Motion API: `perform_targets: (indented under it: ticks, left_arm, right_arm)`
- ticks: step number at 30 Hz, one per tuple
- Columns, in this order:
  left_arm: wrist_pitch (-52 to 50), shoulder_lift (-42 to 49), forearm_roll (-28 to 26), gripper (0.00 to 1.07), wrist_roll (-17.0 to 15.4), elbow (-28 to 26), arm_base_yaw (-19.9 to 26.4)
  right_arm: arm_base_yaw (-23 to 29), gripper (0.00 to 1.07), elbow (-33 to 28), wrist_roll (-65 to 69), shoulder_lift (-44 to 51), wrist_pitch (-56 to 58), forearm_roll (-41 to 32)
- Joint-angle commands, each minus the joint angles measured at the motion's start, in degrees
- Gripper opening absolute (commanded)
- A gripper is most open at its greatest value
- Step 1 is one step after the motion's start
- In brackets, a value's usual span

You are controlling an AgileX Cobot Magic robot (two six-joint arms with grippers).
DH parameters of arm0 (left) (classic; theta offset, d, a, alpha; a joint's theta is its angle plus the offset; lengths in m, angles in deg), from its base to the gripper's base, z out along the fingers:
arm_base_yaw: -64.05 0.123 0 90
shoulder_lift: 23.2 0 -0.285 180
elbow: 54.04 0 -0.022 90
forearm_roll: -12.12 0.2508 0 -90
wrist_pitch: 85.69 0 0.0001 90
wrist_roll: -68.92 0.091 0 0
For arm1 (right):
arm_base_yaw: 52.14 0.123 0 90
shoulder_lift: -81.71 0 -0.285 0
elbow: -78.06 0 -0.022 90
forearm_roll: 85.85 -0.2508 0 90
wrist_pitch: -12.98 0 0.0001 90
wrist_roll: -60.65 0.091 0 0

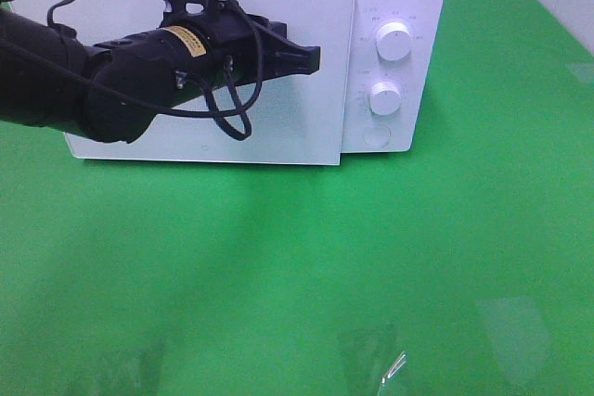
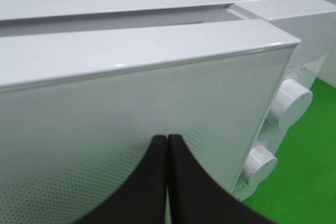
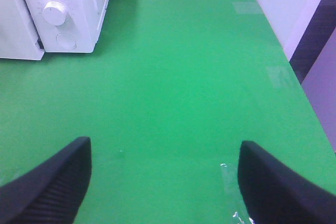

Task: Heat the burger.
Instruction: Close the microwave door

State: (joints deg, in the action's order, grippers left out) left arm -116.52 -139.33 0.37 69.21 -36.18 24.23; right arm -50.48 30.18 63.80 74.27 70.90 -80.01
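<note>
A white microwave (image 1: 394, 2) stands at the back of a green table (image 1: 297, 275), and the left arm (image 1: 83, 90), bulky and black, reaches across in front of it and hides much of its door (image 1: 306, 141). Loose black cables (image 1: 227, 118) loop off the arm's wrist and hang against the door face. The left gripper (image 1: 311, 59) has its two curved black fingers (image 2: 184, 182) pressed flat together with nothing between them. Its tip is right at the door; I cannot tell whether it touches.

The door is glossy white with a fine grid of tiny dots across its panel, and it stands a little proud of the body, with a narrow gap along its top edge. Beside it on the control panel sit an upper knob (image 1: 393, 43) and a lower knob (image 1: 385, 97), both round, white and ribbed, with a flat round button (image 1: 376, 135) under them.

The right gripper (image 3: 165, 156) hangs over bare green table, well apart from the microwave. Its ridged dark fingers (image 3: 58, 179) are spread wide and empty. The table surface is smooth and slightly shiny.

The burger shows in none of the views, so I cannot tell where it is.
</note>
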Motion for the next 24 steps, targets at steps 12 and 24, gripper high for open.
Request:
perform_targets:
  ticks: [12, 24]
  left_arm:
    - [-0.4, -2.2, -1.5, 0.00, 0.5, -1.8, -0.1]
    - [-0.2, -3.4, -1.5, 0.00, 0.7, -4.6, 2.1]
  right_arm:
    - [-0.2, 0.76, -0.2, -0.2, 1.4, -0.7, -0.2]
    - [-0.2, 0.76, -0.2, -0.2, 1.4, -0.7, -0.2]
